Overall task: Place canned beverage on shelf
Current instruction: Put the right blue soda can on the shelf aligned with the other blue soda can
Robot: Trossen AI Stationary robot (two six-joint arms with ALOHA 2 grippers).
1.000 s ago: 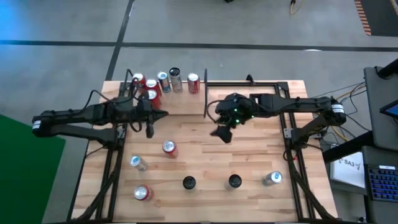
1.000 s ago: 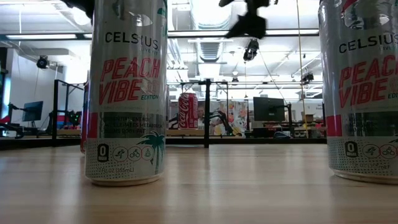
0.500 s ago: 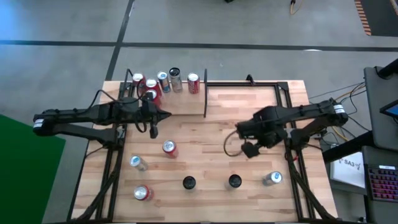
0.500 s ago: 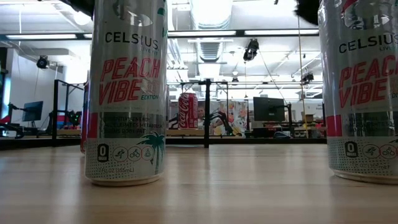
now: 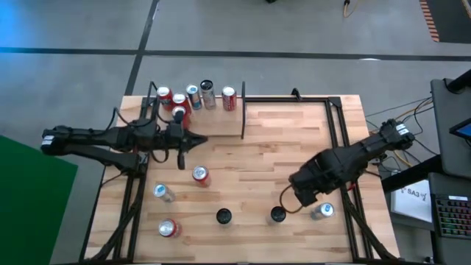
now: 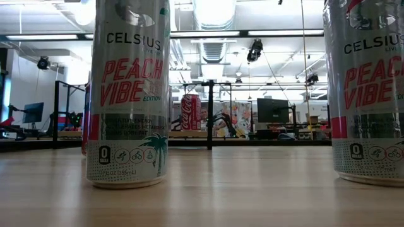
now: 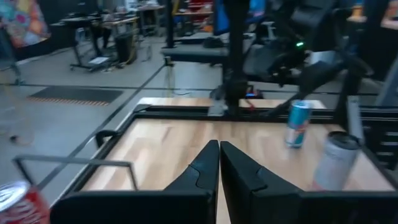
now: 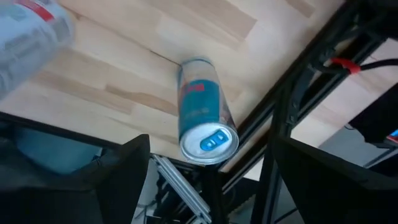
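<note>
The right gripper (image 5: 303, 199) hangs over the near right part of the table (image 5: 294, 147), fingers spread wide with nothing between them, just above and beside a blue-and-silver can (image 5: 321, 211) standing upright by the black frame rail (image 8: 292, 118); in the right wrist view that can (image 8: 202, 112) shows its top toward the camera, long axis vertical. Beside it stand two dark-topped cans (image 5: 277, 214) and (image 5: 224, 216), which fill the low view as tall Celsius cans (image 6: 128, 94). Three more cans stand at the near left (a red one (image 5: 199, 174), a silver one (image 5: 162, 192), another red one (image 5: 168, 228)). The shelf (image 5: 287, 110) runs along the far edge, six cans (image 5: 195, 97) grouped left of its upright divider rod (image 5: 243, 110). The left gripper (image 5: 193, 140) hovers near them, fingers pressed together and empty.
</note>
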